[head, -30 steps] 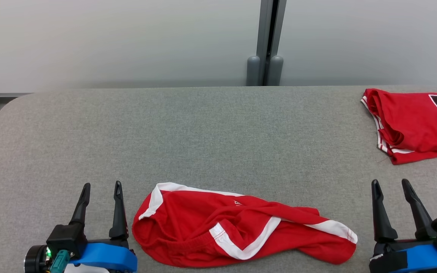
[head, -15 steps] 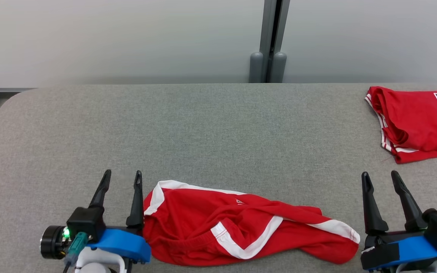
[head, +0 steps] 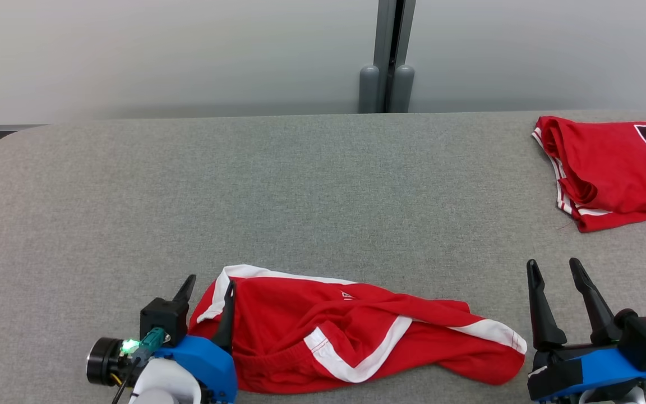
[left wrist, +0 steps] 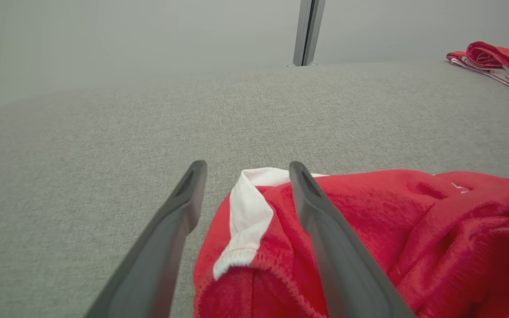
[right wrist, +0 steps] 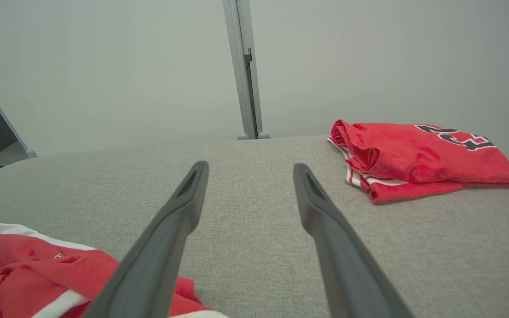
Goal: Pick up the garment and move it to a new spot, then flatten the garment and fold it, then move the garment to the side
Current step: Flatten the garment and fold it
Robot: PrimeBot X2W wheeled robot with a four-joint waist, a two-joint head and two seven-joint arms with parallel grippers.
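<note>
Left pincer [head: 211, 281] has slid right and now straddles the white-trimmed edge of the garment [head: 356, 336], wide, nothing gripped. Right pincer [head: 553, 264] wide, just beside the other end. You can close left for pickup.

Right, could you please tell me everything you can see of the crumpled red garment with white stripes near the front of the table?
The red garment with white stripes looks like soft knit sports shorts, with a gathered waistband and white edge bands. It lies crumpled and twisted, stretched left to right, on the grey fabric-covered table near its front edge. The open left gripper straddles its white-edged left end, one finger above the cloth, one above bare table; contact is unclear.
</note>
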